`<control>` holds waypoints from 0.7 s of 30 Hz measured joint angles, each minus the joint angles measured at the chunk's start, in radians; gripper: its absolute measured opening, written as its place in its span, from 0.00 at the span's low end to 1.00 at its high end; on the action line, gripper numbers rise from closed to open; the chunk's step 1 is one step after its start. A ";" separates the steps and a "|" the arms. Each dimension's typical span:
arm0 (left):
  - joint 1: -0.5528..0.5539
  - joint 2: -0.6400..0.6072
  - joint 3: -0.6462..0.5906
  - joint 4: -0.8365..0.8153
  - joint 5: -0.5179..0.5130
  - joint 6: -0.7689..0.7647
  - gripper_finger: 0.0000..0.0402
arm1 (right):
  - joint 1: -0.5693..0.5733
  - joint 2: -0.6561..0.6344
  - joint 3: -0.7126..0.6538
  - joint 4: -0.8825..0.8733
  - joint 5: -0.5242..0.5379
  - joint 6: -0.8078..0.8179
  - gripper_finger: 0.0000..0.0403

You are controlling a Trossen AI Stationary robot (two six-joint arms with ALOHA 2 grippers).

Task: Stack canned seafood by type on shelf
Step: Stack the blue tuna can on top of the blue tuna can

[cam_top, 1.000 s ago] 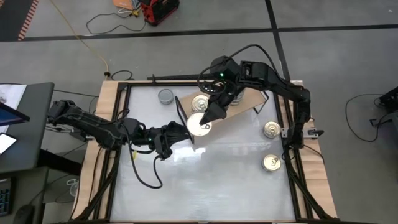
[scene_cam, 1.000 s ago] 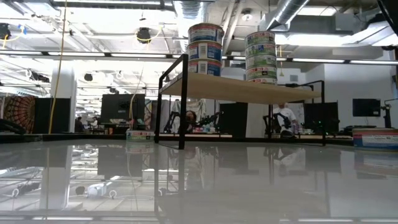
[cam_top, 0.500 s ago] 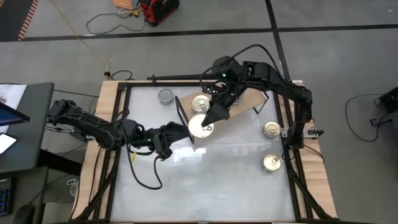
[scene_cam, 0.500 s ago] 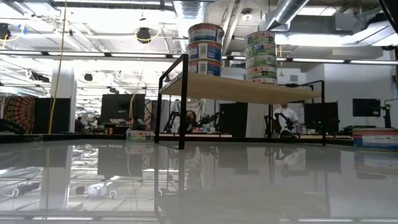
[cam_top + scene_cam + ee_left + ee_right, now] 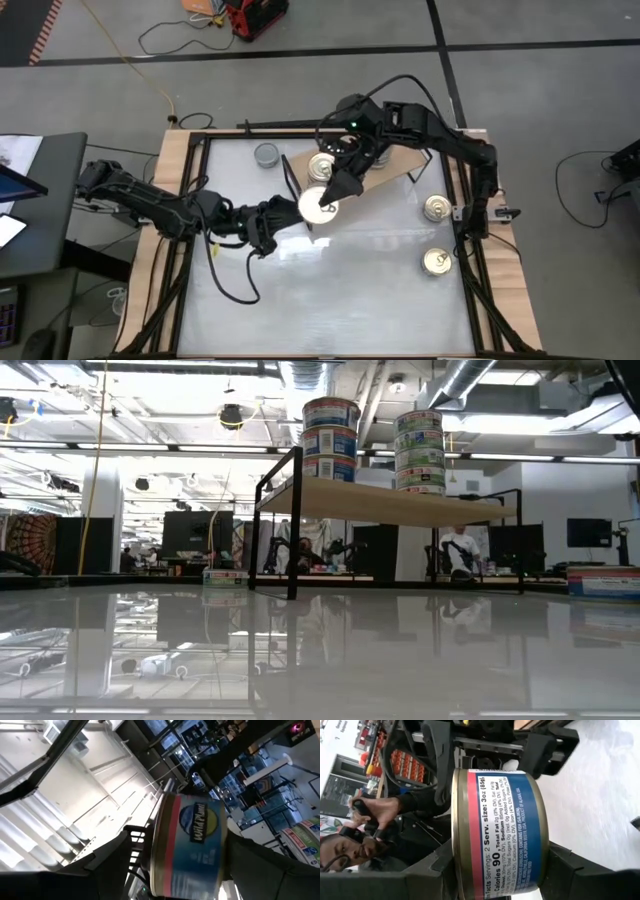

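Note:
A tin (image 5: pixel 318 203) with a pale top and a blue and red label (image 5: pixel 505 835) hangs in the air just off the shelf's (image 5: pixel 395 165) near left corner. My right gripper (image 5: pixel 330 196) is shut on it. My left gripper (image 5: pixel 300 208) reaches in from the table's left and is open, one finger on either side of the same tin (image 5: pixel 190 835). On the shelf board (image 5: pixel 380 500) stand one stack of three tins (image 5: pixel 331 440) (image 5: pixel 418 450) and one of four. Neither gripper shows in the low view. My right gripper pinches the tin between its two fingers, one on the lid end (image 5: pixel 456 850) and one on the bottom end (image 5: pixel 546 855). The fingers slant down from the table's far right, one lying over the pale top (image 5: pixel 335 190). The tin is lifted clear of table and shelf.
A grey-topped tin (image 5: pixel 267 154) stands on the table left of the shelf. Two gold-lidded tins (image 5: pixel 437 207) (image 5: pixel 436 262) stand near the right edge. The near half of the white tabletop (image 5: pixel 320 300) holds one of these two. A person (image 5: pixel 350 845) shows beyond the table.

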 joint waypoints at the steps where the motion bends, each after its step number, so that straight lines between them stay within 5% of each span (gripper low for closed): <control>1: 0.002 0.000 0.000 -0.001 0.000 0.000 0.73 | 0.001 0.003 0.000 0.005 0.000 0.002 0.54; 7: 0.023 0.000 0.000 0.002 0.001 -0.002 0.72 | 0.006 0.005 0.000 0.009 0.002 -0.002 0.54; 15: 0.046 0.000 0.000 -0.002 0.012 -0.080 0.50 | 0.005 0.005 0.000 0.018 0.016 0.009 0.55; 21: 0.049 -0.002 0.000 -0.010 0.008 -0.134 0.48 | 0.006 0.004 0.000 0.022 0.072 -0.005 0.61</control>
